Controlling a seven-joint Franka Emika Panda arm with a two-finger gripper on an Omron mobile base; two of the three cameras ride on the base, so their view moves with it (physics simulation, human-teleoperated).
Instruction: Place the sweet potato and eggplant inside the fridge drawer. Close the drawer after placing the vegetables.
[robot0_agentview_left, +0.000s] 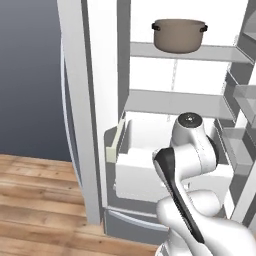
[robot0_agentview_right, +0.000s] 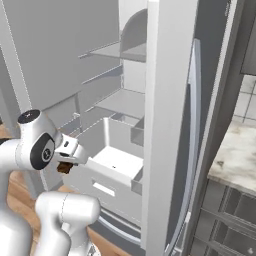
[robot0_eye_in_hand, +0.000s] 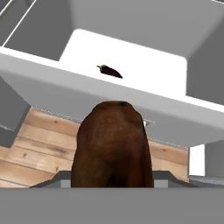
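From the hand view I have the sweet potato (robot0_eye_in_hand: 113, 144) filling the lower middle, gripped in the jaws; the fingertips themselves show at the bottom edge, on either side of the tuber. It hangs just short of the front wall of the fridge drawer (robot0_eye_in_hand: 109, 94), over the wooden floor (robot0_eye_in_hand: 30, 148). The drawer stands pulled out, and the eggplant (robot0_eye_in_hand: 110, 71) lies on its white bottom, small and dark, toward the front.

In the right base view the gripper (robot0_agentview_right: 65, 165) shows as a white block with a brown lump under it, beside the drawer's near side. In the left base view my own arm covers the hand and much of the drawer (robot0_agentview_left: 131, 172); only its beige panel edge and left wall are clear. A brown pot (robot0_agentview_left: 179, 35) sits on the top shelf.
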